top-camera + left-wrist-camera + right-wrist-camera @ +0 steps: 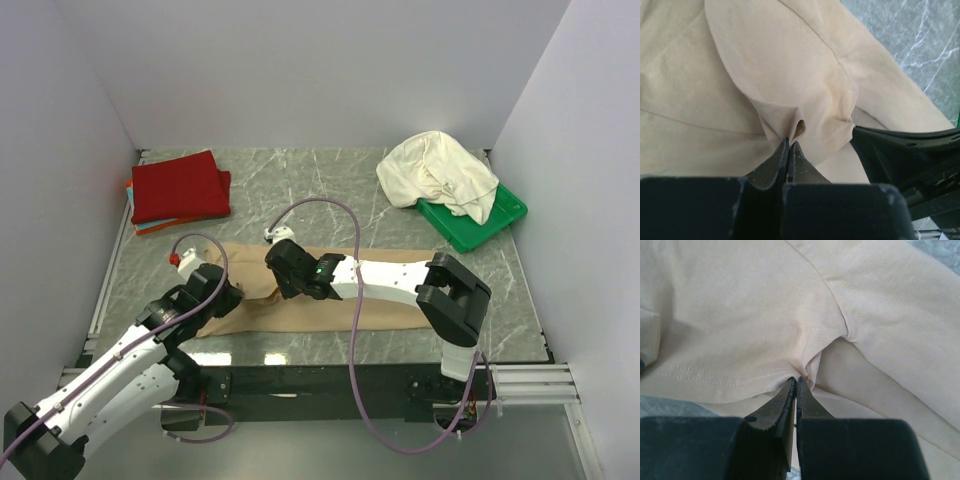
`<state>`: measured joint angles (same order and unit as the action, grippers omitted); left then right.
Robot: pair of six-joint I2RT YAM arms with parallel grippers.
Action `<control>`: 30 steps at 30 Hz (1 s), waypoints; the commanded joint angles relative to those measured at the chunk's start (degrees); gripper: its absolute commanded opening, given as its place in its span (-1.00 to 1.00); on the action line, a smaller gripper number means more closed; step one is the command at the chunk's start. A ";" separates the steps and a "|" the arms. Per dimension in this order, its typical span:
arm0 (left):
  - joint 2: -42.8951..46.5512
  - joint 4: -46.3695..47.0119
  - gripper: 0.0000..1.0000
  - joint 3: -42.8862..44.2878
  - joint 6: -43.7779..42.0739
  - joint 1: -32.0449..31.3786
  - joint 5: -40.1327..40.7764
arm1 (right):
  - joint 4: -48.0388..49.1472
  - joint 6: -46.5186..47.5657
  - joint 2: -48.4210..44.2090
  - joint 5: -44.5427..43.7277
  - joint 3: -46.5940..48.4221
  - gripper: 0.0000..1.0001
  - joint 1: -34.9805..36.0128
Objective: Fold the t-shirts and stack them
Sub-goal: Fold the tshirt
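I am folding the tan t-shirt [300, 315], left gripper [790, 142] and right gripper [796, 380] both pinching it; next I should lift it over

A high rear camera looks down over the whole counter [300, 180]. Both wrist cameras sit very close, sharing the tan t-shirt [765, 75] with it
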<state>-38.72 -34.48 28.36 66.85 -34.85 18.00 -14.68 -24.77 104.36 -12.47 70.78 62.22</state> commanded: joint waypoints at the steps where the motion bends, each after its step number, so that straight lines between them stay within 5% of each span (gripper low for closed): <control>1: 0.40 -1.03 -0.99 0.82 2.76 -1.88 1.78 | 0.00 0.52 -1.61 -1.50 -0.65 -1.00 -0.43; 15: -0.83 -5.07 -0.99 0.03 9.79 -10.50 5.20 | 0.26 0.52 -1.17 -1.42 -1.53 -1.00 -1.39; 30: -1.18 -8.33 -0.99 -2.78 11.90 -12.08 6.09 | 0.09 -0.27 0.06 -0.98 -2.23 -1.00 -1.40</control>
<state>-40.58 -41.93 26.30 78.17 -46.54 23.86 -15.00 -24.80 104.40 -12.38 68.66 61.23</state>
